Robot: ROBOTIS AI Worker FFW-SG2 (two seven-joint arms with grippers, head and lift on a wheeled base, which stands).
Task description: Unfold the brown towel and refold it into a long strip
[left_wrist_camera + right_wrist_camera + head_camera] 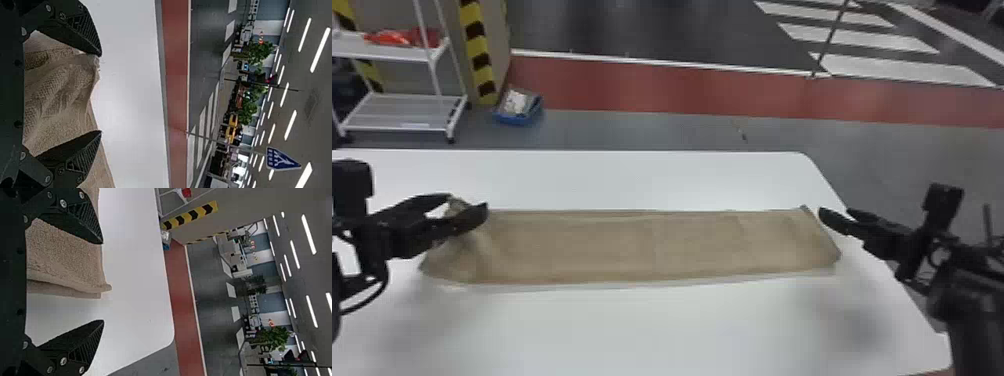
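My left gripper [468, 200] and right gripper [835, 210] gape wide, clamping nothing, but the brown towel [652, 245], bunched inside the left, could snag on withdrawal.

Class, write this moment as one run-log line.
Brown towel: long strip, left end rumpled | Left gripper: open around rumpled fabric | Right gripper: open at towel's right end
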